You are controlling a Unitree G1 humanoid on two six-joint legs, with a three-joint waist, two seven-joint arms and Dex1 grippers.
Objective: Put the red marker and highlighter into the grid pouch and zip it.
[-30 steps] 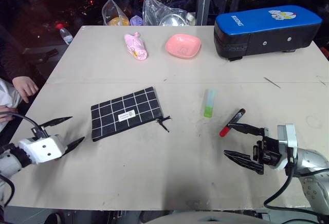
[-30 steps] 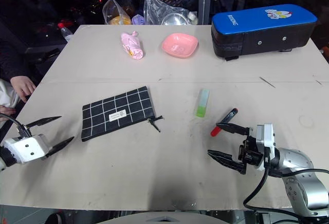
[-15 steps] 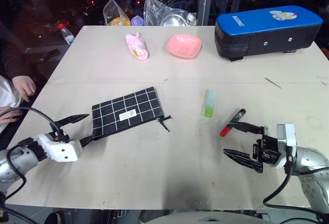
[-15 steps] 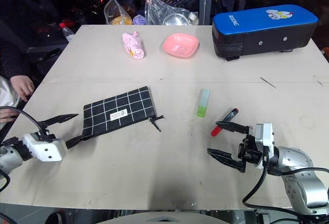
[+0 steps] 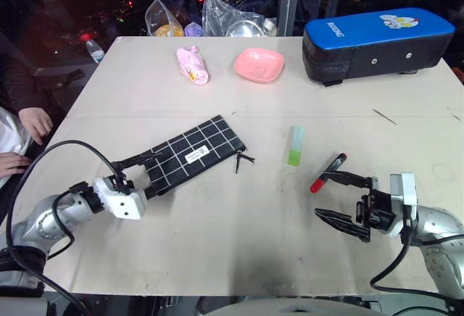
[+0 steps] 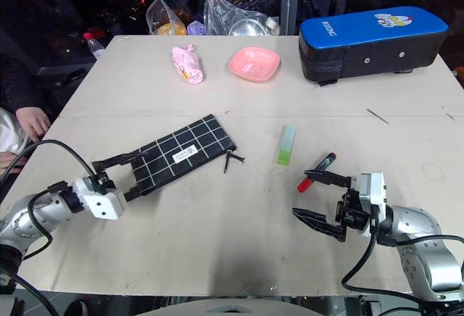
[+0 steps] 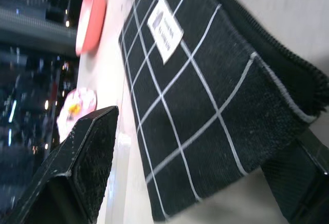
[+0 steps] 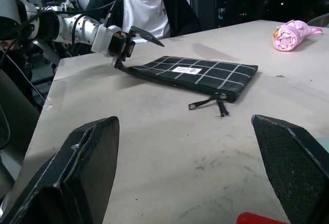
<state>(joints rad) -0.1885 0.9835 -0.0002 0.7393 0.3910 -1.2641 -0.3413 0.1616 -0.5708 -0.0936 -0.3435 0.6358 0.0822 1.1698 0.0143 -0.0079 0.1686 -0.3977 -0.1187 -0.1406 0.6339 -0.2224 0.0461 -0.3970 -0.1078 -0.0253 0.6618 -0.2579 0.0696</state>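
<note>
Head views: the flat black fabric grid pouch (image 5: 190, 156) with white lines lies slanted on the beige table (image 5: 217, 236), left of centre, its black zipper pull (image 5: 242, 159) at the end facing the table's middle. The left gripper (image 5: 147, 174) has its two black fingers spread wide, one above and one below the pouch's near-left corner, straddling it; no clamp visible. The stubby pale green highlighter (image 5: 295, 146) lies right of centre. The slim red marker (image 5: 328, 172) with a black barrel lies just beside it, toward the right edge. The right gripper (image 5: 342, 198) hovers near the front-right edge, fingers wide apart, holding nothing, upper fingertip close to the marker's red end.

Left wrist view: pouch corner sits between the two spread fingers (image 7: 87, 152); white label (image 7: 165, 28) visible on the fabric.

Right wrist view: pouch well ahead of the parted fingers (image 8: 87, 167); a person in a white shirt (image 8: 146, 8) sits at the table's far side.
</note>
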